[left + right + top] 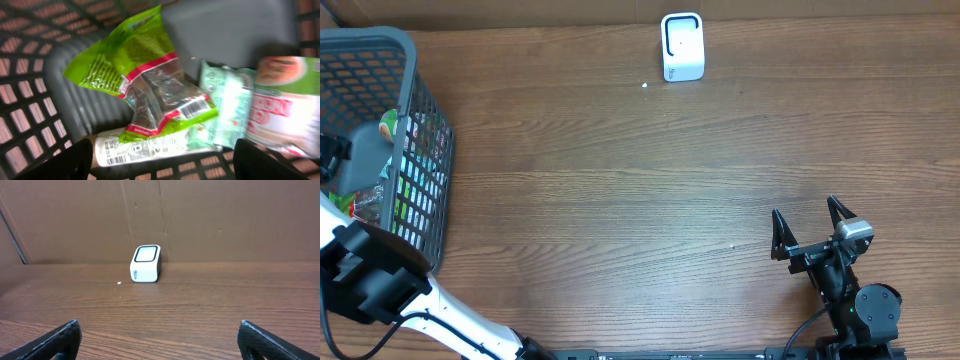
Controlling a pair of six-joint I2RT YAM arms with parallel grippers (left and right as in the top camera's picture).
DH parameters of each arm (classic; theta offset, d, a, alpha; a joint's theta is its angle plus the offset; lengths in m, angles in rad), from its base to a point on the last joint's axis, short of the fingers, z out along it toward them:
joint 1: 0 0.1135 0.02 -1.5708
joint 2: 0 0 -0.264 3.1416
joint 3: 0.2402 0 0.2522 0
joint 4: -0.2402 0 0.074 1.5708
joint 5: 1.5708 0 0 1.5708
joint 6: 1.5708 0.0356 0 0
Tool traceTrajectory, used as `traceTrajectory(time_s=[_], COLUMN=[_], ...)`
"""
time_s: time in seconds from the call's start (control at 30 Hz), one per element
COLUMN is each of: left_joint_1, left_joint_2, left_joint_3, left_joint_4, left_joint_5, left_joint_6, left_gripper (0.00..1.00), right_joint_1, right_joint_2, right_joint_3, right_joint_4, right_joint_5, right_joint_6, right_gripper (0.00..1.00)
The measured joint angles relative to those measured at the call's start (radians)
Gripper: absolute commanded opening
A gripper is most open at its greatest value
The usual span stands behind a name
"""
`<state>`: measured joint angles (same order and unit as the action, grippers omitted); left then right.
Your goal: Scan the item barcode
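I am holding my left hand [161, 152] wide and empty over the green snack bag [145, 75], lying among other packets [235, 100] in the basket [420, 60] at 9 o'clock on the desk [620, 200]; I am judging it light, crinkly and slippery, best pinched by its sealed edge at 11 o'clock. Its barcode [192, 107] is showing at 4 o'clock, the other print blurring past reading, while my right hand [804, 210] is hovering wide at 3 o'clock.

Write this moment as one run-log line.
left gripper: open over green packet in basket | right gripper: open, empty | scanner: no item near
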<state>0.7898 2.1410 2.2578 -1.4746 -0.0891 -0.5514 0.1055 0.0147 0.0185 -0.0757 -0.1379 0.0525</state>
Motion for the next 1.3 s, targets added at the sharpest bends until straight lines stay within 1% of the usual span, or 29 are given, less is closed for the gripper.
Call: traceTrajectory(time_s=[0.27,0.57,0.6,0.67,0.73,0.77,0.8,0.83,0.87,0.93,0.97,1.13,1.2,1.3], left_joint_1=[0.033,0.035,0.035,0.035,0.035,0.035,0.035,0.035,0.035,0.033,0.03,0.029,0.03,0.031], left_joint_2=[0.0,0.001,0.001,0.0,-0.003,-0.01,-0.019,-0.026,-0.036,-0.043,-0.044,-0.046,-0.043,-0.022], left_joint_3=[-0.232,-0.458,-0.477,-0.517,-0.555,-0.576,-0.597,-0.614,-0.637,-0.654,-0.657,-0.644,-0.626,-0.567], left_joint_4=[0.126,0.34,0.36,0.412,0.465,0.492,0.52,0.539,0.565,0.586,0.594,0.554,0.509,0.4], left_joint_5=[0.0,-0.003,-0.006,-0.015,-0.018,-0.018,-0.018,-0.018,-0.015,-0.011,-0.01,-0.019,-0.023,-0.027], left_joint_6=[-0.072,-0.117,-0.122,-0.128,-0.128,-0.129,-0.13,-0.13,-0.131,-0.138,-0.137,-0.118,-0.107,-0.097], left_gripper=[0.84,0.85,0.88,0.89,0.88,0.85,0.79,0.68,0.5,0.07,0.04,0.04,0.04,0.04], right_joint_1=[0.0,0.0,0.0,0.0,0.0,0.0,0.0,0.0,0.0,0.0,0.0,0.0,0.0,0.0], right_joint_2=[0.0,0.0,0.0,0.0,0.0,0.0,0.0,0.0,0.0,0.0,0.0,0.0,0.0,0.0], right_joint_3=[0.0,0.0,0.0,0.0,0.0,0.0,0.0,0.0,0.0,0.0,0.0,0.0,0.0,0.0], right_joint_4=[0.0,0.0,0.0,-0.001,0.0,-0.001,0.0,0.0,0.0,0.0,-0.001,0.0,0.0,0.0], right_joint_5=[0.0,0.0,0.0,0.0,0.0,0.0,0.0,0.0,0.0,0.0,0.0,0.0,0.0,0.0], right_joint_6=[0.0,0.0,0.0,0.0,0.0,0.0,0.0,0.0,0.0,0.0,0.0,0.0,0.0,0.0], right_gripper=[1.0,1.0,1.0,1.0,1.0,1.0,1.0,1.0,1.0,1.0,1.0,1.0,1.0,1.0])
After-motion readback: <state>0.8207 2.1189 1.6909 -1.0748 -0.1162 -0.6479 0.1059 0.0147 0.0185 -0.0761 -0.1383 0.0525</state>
